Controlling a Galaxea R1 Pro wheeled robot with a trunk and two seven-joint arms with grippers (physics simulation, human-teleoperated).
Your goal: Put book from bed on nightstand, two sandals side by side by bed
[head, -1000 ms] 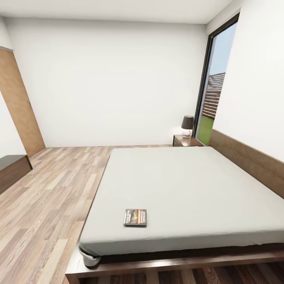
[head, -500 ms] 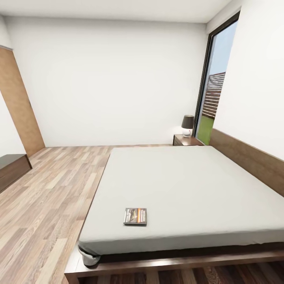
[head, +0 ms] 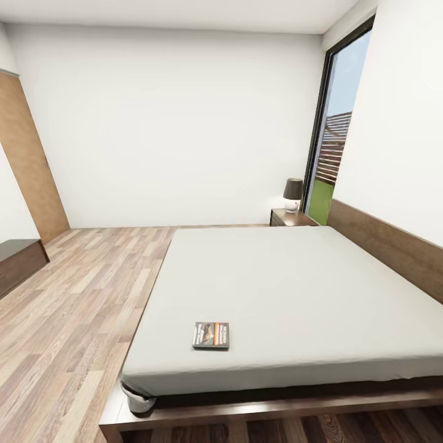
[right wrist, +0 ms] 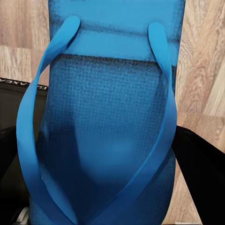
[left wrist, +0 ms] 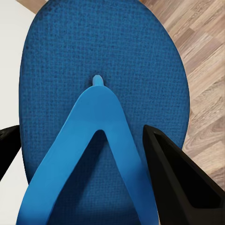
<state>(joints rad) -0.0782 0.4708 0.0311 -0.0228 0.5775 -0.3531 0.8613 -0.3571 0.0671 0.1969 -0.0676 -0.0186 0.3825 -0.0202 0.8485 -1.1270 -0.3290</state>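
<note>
With each gripper's fingers (left wrist: pixel 178 178) clamping a blue sandal (left wrist: pixel 103 93), one is risking slipping while leaning down beside the bed (head: pixel 289 277).

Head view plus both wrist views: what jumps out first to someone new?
The big bed takes up the right half of the room, with the book lying flat near its near-left corner. Far beyond it, a nightstand with a lamp stands by the tall window. Each wrist view has a bright blue sandal between dark tool fingers: left tool, right tool.
</note>
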